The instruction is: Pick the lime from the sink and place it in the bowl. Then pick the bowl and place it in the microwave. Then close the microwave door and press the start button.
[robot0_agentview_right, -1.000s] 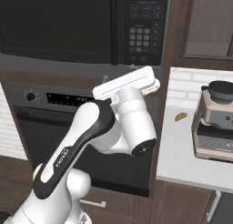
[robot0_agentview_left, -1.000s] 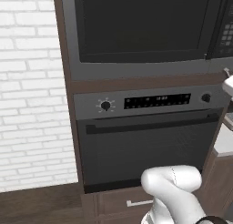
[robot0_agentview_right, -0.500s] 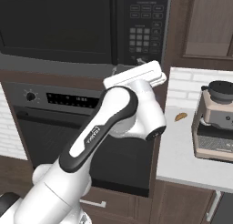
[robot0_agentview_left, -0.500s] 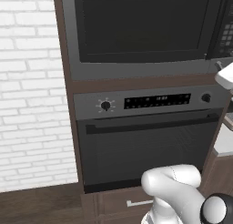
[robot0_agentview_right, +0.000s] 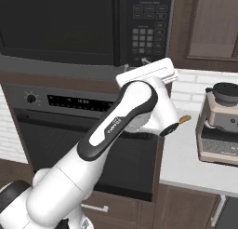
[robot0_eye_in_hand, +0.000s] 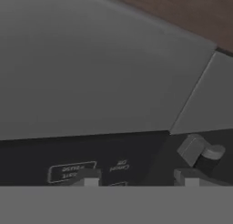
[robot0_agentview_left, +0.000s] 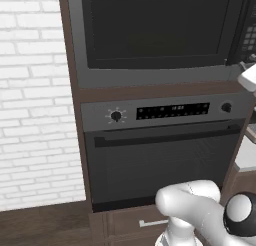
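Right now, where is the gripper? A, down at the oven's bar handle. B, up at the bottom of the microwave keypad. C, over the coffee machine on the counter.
B: in the right base view the gripper sits at the bottom of the microwave keypad, well above the oven and left of the coffee machine.

Arm rises from the base, elbow bent, forearm reaching up and forward, white hand tilted. Gripper (robot0_eye_in_hand: 139, 180) points at the microwave (robot0_agentview_right: 83, 28) keypad's bottom edge; fingertips (robot0_eye_in_hand: 88, 176) apart with a gap between them, nothing held.
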Available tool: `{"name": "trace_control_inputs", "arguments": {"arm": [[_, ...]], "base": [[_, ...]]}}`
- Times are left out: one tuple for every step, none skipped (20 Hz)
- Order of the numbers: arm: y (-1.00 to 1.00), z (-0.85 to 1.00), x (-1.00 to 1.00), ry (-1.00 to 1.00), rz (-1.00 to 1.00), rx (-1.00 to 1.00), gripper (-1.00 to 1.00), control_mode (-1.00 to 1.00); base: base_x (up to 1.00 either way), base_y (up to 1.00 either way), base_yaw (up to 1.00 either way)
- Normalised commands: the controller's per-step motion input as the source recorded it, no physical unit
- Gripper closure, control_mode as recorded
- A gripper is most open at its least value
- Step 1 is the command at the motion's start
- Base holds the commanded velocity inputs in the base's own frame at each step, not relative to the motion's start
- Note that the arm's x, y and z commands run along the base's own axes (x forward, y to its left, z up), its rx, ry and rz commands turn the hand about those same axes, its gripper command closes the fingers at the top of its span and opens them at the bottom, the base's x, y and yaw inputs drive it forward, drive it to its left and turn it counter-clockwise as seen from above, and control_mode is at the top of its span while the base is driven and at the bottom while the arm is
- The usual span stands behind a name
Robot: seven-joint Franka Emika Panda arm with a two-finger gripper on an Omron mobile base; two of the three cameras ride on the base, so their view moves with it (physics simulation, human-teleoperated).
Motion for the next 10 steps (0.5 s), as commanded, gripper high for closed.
{"name": "trace_control_inputs", "arguments": {"arm": [[-0.36, -0.04, 0.31, 0.00, 0.01, 0.00, -1.00, -1.00], [-0.31, -0.11, 0.31, 0.00, 0.01, 0.00, -1.00, -1.00], [-0.29, -0.14, 0.35, 0.00, 0.01, 0.00, -1.00, -1.00], [-0.15, -0.15, 0.28, 0.00, 0.00, 0.00, -1.00, -1.00], [0.00, -0.15, 0.13, 0.00, 0.00, 0.00, -1.00, -1.00], [0.00, -0.14, 0.00, -0.05, 0.00, 0.00, -1.00, -1.00], [0.00, -0.11, -0.04, -0.07, 0.00, 0.00, -1.00, -1.00], [0.24, -0.13, -0.34, -0.08, 0.00, 0.00, -1.00, -1.00], [0.35, -0.16, -0.49, -0.05, 0.00, 0.00, -1.00, -1.00], [0.40, -0.19, -0.56, -0.02, 0.00, 0.00, -1.00, -1.00]], "base": [[0.00, 0.00, 0.00], [0.00, 0.00, 0.00], [0.00, 0.00, 0.00], [0.00, 0.00, 0.00], [0.00, 0.00, 0.00], [0.00, 0.00, 0.00], [0.00, 0.00, 0.00], [0.00, 0.00, 0.00], [0.00, 0.00, 0.00], [0.00, 0.00, 0.00]]}}
